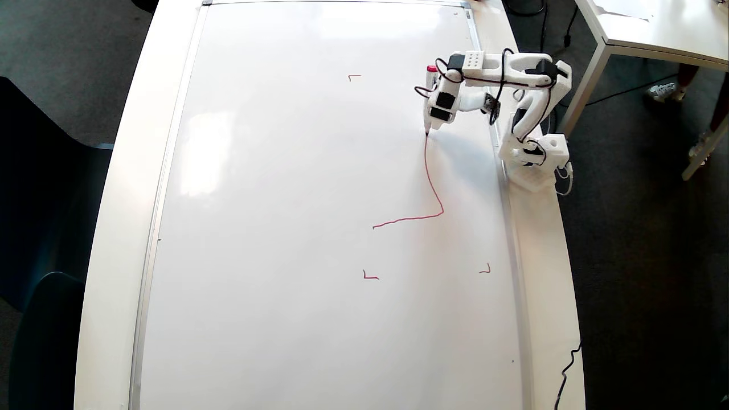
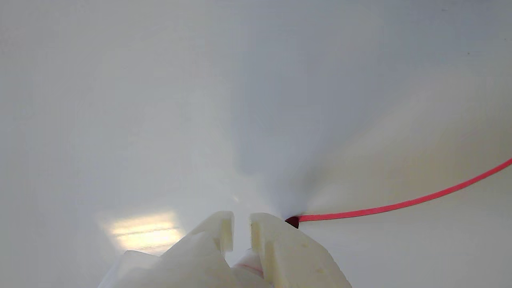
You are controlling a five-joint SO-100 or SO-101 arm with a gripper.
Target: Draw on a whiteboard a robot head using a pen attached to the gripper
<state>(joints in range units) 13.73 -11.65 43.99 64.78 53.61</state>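
The whiteboard [image 1: 296,228] fills the table top in the overhead view and is the grey-white ground [image 2: 160,100] of the wrist view. The robot head shows as one red stroke [image 1: 434,188]. It runs from a left end rightward, bends, then climbs to the pen tip [image 1: 427,132]. The pen [image 1: 430,85], white with a red cap, points down along the gripper [image 1: 431,124], its tip touching the board. In the wrist view the gripper [image 2: 242,224] has its white fingers [image 2: 276,244] nearly together around a pinkish barrel. The dark pen tip [image 2: 293,221] sits at the end of the red line [image 2: 400,205].
Small red corner marks lie at the upper middle [image 1: 354,77], lower middle [image 1: 370,277] and lower right [image 1: 485,270]. The arm's base [image 1: 535,156] stands on the white table rim at the board's right edge. Another white table [image 1: 655,28] is at the upper right, and a black cable [image 1: 566,370] at the lower right.
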